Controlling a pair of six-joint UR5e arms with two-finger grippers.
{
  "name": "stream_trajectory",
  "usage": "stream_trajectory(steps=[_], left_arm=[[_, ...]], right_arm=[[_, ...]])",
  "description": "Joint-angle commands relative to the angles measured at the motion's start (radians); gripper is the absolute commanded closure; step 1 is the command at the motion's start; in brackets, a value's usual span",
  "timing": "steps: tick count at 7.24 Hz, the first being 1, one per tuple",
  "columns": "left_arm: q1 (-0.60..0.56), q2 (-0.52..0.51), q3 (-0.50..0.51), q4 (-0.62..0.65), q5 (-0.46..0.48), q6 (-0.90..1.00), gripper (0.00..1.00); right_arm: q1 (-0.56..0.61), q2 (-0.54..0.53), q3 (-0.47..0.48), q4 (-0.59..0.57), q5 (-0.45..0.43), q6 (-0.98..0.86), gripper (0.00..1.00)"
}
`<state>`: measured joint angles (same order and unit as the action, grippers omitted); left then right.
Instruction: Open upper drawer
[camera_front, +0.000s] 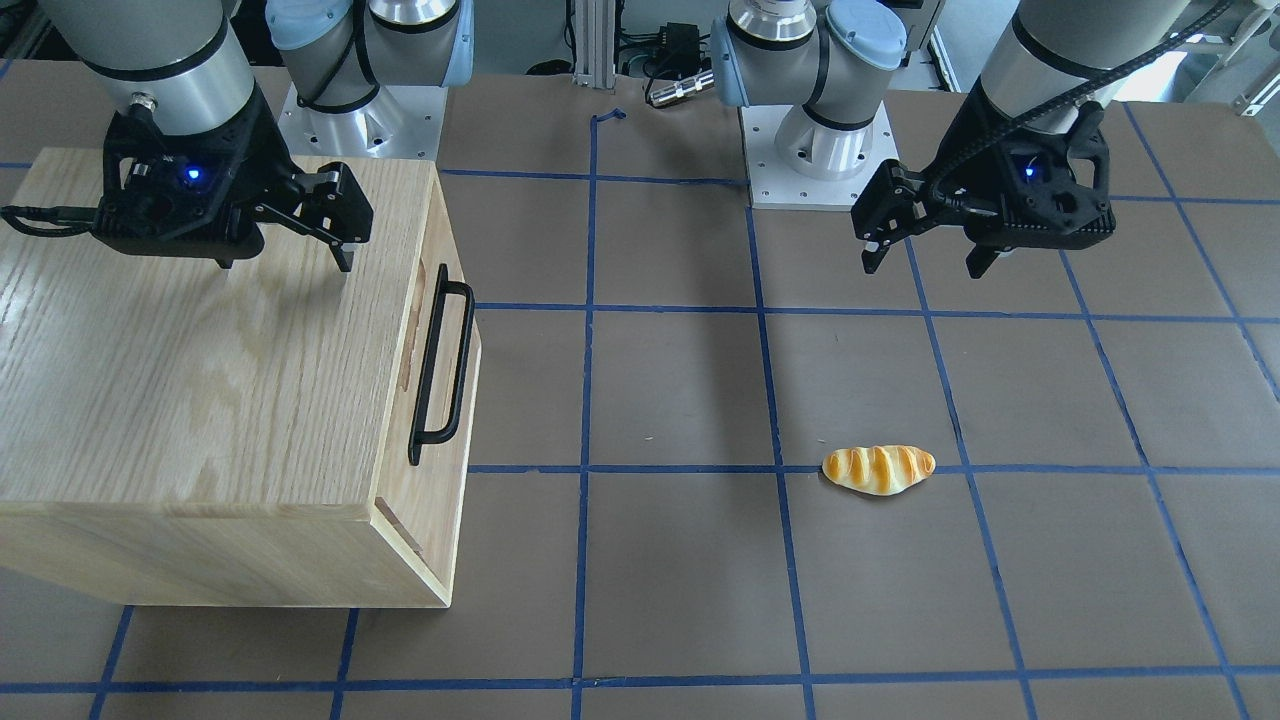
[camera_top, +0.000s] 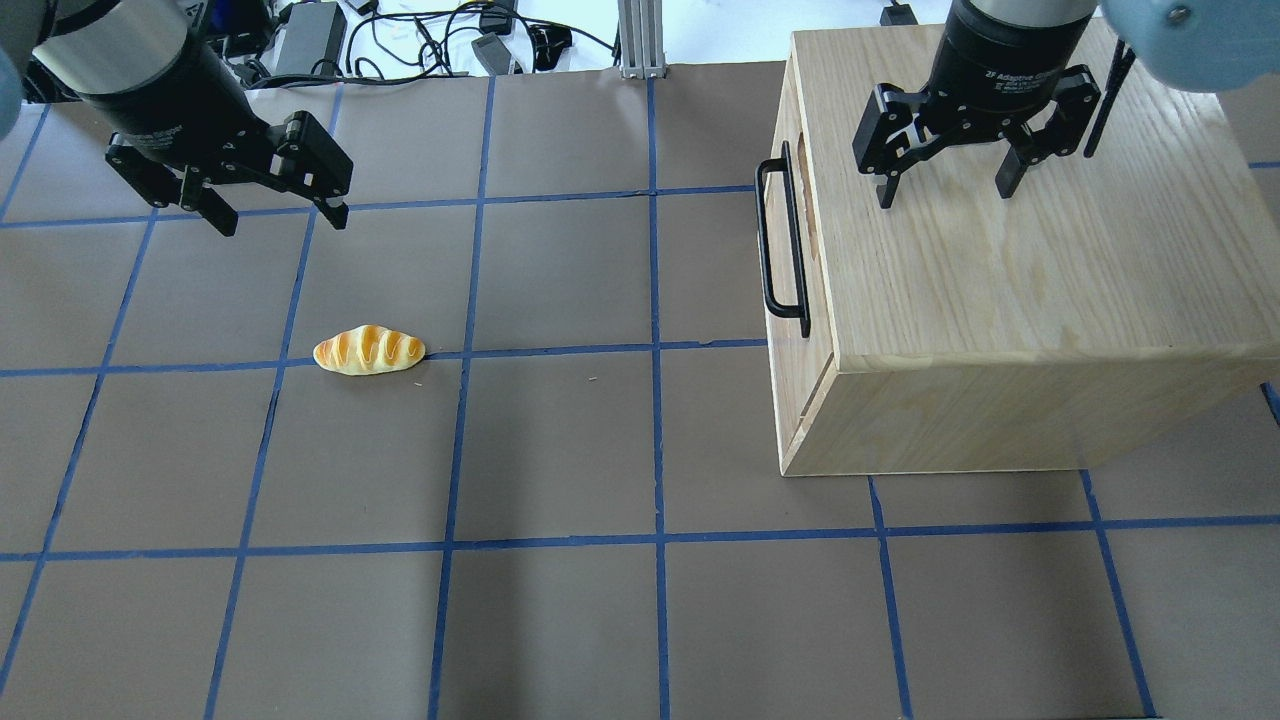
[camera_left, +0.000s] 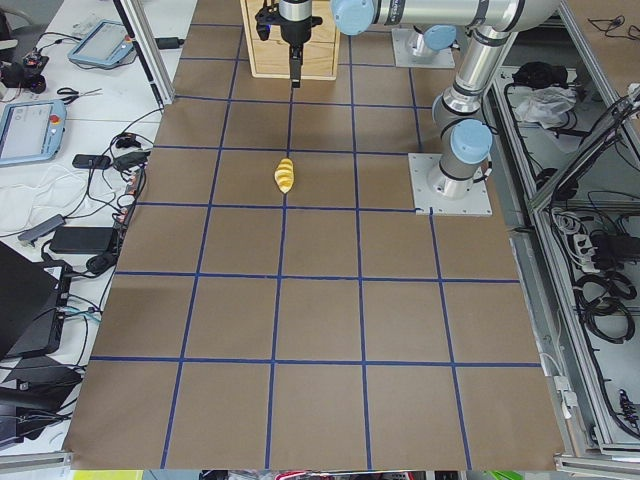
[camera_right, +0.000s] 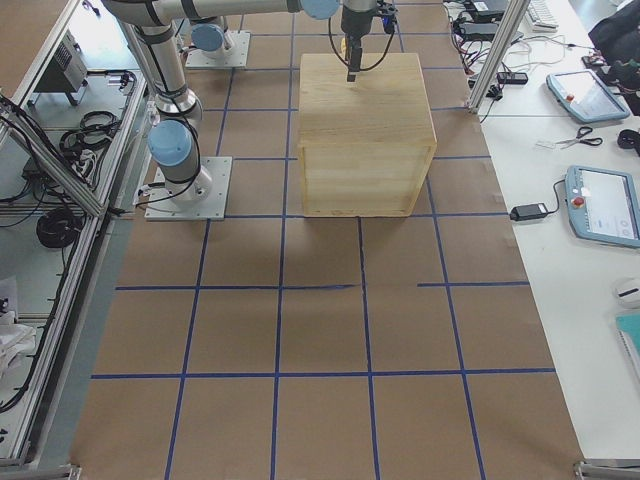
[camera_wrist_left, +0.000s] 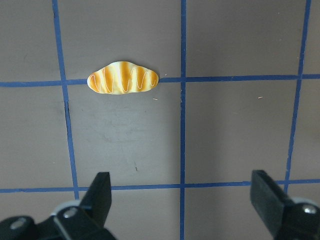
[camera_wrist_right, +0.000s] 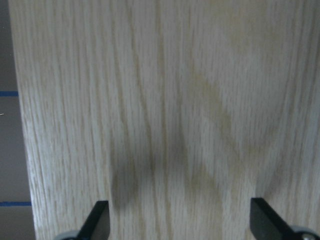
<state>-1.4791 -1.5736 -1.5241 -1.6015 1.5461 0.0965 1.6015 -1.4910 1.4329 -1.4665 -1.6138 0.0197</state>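
The upper drawer (camera_top: 815, 300) is the light oak front of the large wood cabinet (camera_top: 1050, 250), just under its top. It sits flush with the cabinet. Its long black bar handle (camera_top: 766, 240) also shows in the front-facing view (camera_front: 462, 350). My right gripper (camera_top: 945, 195) hangs open and empty just above the cabinet's top, back from the handle edge. It also shows in the front-facing view (camera_front: 285, 262). The right wrist view shows mostly the cabinet's wood top (camera_wrist_right: 175, 100). My left gripper (camera_top: 285, 225) is open and empty above the table, far from the cabinet.
A bread roll (camera_top: 368, 351) lies on the brown table with blue tape lines, below my left gripper; it also shows in the left wrist view (camera_wrist_left: 123, 80). The arm bases (camera_front: 820, 160) stand at the robot's side of the table.
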Motion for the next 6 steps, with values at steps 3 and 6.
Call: stream_trajectory(steps=[3, 6], left_arm=[[-0.001, 0.013, -0.001, 0.000, -0.003, -0.006, 0.00], [-0.001, 0.021, -0.014, 0.000, 0.005, -0.011, 0.00]], right_arm=[[0.000, 0.000, 0.000, 0.000, 0.000, 0.000, 0.00], [0.000, 0.000, 0.000, 0.000, 0.000, -0.001, 0.00]])
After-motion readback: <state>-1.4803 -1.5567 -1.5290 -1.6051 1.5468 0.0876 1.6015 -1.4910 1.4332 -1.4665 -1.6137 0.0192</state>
